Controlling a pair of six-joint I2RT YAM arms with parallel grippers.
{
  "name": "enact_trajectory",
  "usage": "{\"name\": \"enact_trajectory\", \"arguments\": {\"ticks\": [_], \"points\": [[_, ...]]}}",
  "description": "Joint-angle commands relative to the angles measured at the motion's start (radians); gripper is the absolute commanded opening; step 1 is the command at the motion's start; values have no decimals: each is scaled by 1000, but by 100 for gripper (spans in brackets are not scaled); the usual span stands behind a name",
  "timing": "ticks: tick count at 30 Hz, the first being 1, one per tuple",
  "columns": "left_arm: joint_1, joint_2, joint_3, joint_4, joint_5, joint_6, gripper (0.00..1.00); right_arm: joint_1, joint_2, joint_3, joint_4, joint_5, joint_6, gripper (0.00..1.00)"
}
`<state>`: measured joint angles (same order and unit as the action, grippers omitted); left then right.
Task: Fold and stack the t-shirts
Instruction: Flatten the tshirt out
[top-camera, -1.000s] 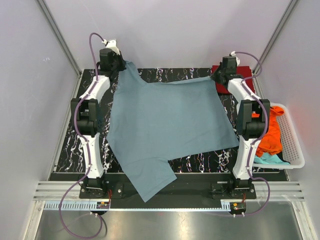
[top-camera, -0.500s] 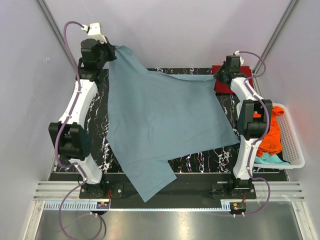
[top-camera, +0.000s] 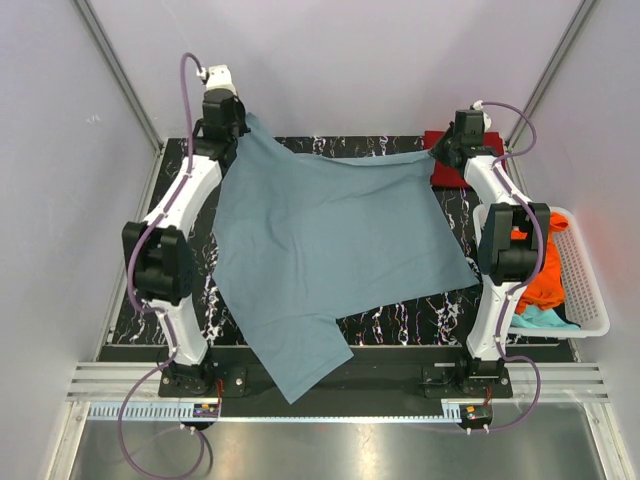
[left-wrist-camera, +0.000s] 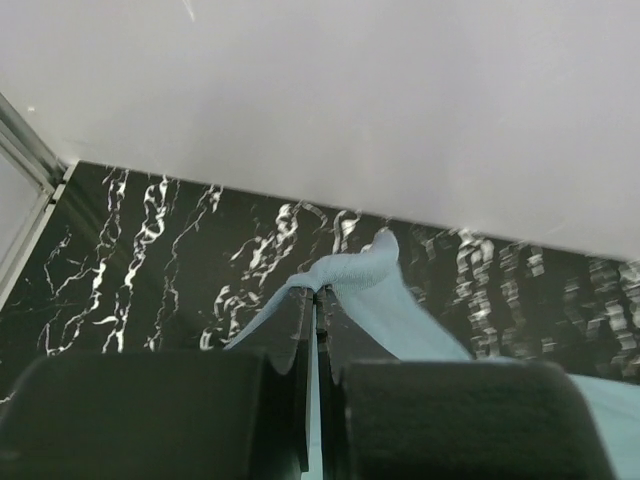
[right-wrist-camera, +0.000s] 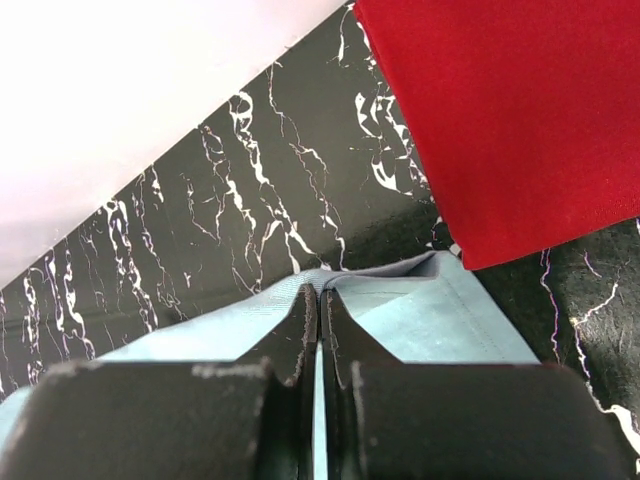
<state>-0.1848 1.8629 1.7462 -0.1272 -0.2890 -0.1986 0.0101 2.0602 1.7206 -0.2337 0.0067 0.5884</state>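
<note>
The grey-blue t-shirt (top-camera: 330, 250) lies spread over the black marbled table (top-camera: 400, 325), one sleeve hanging past the near edge. My left gripper (top-camera: 238, 122) is shut on its far left corner (left-wrist-camera: 350, 275) and holds it up. My right gripper (top-camera: 440, 152) is shut on its far right corner (right-wrist-camera: 400, 310). The far hem sags slack between them. The dark red t-shirt (top-camera: 455, 160) lies folded at the far right corner and shows in the right wrist view (right-wrist-camera: 510, 110). The orange t-shirt (top-camera: 540, 270) and the teal t-shirt (top-camera: 545, 318) lie in the basket.
The white slatted basket (top-camera: 590, 290) stands on the table's right end. Grey walls close in the back and sides. A metal rail runs along the near edge.
My left arm swung out to the far left with the shirt corner raised, then came back right and lower. My right gripper stayed at the far right corner.
</note>
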Motion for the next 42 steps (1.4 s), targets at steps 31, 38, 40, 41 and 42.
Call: {"name": "enact_trajectory", "arguments": {"ticks": [31,38,40,41,42], "points": [[165,280,211,124,353,-107,0,-4,173,231,-3,-39,-18,0],[165,303,223,123,335,-99,0,-6,241,307,-6,-68,-25,3],[165,317,237,124,326,-88,0,-4,262,335,-9,-70,-22,4],[165,320,242,123,317,-81,0,-4,268,344,-10,-73,-22,4],[165,323,243,124,311,-78,0,-4,284,364,-13,-74,-22,4]]}}
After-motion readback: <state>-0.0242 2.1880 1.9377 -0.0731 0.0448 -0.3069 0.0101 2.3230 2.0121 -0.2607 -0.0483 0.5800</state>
